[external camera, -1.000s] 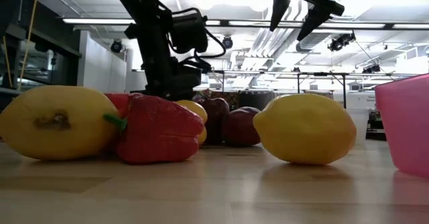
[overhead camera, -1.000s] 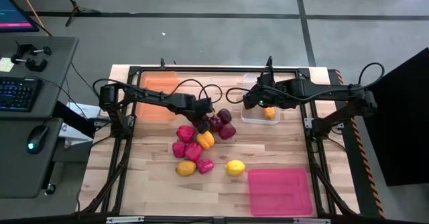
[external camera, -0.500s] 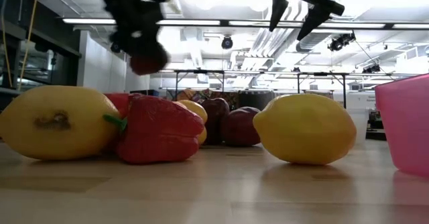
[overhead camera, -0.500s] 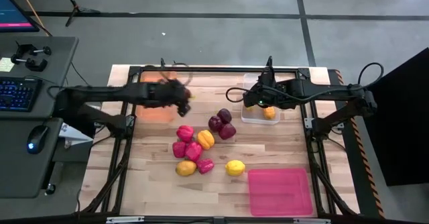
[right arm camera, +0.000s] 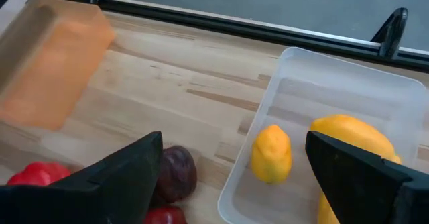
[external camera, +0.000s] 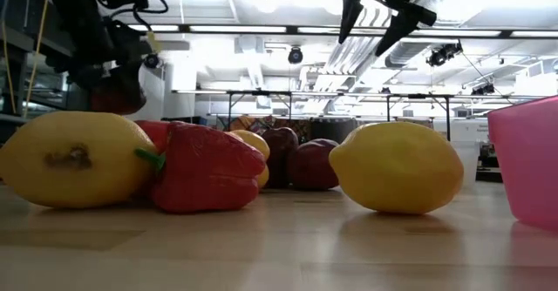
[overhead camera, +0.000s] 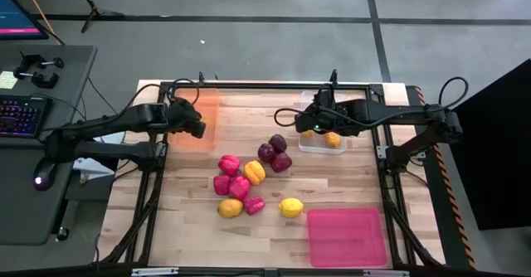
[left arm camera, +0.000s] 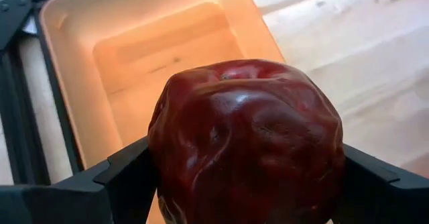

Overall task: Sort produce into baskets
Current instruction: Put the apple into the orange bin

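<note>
My left gripper is shut on a dark maroon rounded fruit and hangs over the translucent orange tray at the table's far left. It also shows in the low view. My right gripper is open and empty above the left edge of the clear tray, which holds a yellow citrus and an orange one. The other produce lies in a pile on the table's middle. My left gripper pinches the maroon fruit between its two fingers, one on each opposite side of the fruit. The fruit is lifted clear and hangs above the floor of the orange tray.
Three maroon fruits, red peppers, a yellow-orange pepper and two yellow citrus lie mid-table. The pink tray stands at the near right. A black frame runs around the table.
My left gripper has taken a maroon fruit from the pile, lifted it clear and carried it toward the table's far left, over the orange tray. The rest of the pile has stayed in place.
</note>
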### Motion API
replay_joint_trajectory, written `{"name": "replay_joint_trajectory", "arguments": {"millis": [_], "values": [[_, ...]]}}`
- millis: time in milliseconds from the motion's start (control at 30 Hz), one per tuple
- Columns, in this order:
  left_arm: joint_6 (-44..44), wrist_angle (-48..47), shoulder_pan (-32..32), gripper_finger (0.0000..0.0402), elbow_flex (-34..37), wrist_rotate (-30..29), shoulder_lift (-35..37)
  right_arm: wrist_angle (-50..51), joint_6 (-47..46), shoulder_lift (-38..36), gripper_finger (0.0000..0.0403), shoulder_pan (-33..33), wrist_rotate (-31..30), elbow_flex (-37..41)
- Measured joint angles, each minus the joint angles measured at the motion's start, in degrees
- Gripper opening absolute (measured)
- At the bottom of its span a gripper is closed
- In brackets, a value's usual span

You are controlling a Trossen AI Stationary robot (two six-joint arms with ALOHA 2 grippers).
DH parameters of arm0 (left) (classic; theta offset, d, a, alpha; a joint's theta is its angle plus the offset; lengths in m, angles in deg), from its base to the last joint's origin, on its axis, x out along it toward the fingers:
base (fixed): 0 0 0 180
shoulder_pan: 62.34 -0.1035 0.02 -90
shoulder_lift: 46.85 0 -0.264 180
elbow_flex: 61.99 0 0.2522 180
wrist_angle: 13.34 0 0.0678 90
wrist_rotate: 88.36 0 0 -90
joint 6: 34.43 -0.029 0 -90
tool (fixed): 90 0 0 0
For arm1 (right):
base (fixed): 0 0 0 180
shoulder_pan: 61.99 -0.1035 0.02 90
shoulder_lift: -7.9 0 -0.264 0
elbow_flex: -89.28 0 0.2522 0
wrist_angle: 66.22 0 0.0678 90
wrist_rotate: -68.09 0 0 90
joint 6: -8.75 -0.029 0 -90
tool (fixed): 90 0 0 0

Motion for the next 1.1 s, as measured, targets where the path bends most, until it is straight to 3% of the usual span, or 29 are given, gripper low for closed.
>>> {"name": "replay_joint_trajectory", "arguments": {"millis": [467, 633, 1100], "values": [[-15.32, 2.70, -1.48, 0.0352, 0.00, 2.21, -3.28, -0.48, -0.43, 1.01, 0.0355, -0.02, 1.32, 0.00], [-12.18, 2.91, -2.34, 0.0358, 0.00, 1.96, -3.97, -0.50, -0.44, 1.01, 0.0355, -0.02, 1.32, 0.00], [-14.02, 2.84, -2.49, 0.0359, 0.00, -0.59, -3.99, -0.39, -1.34, 1.01, 0.0355, -0.02, 1.32, -0.02]]}}
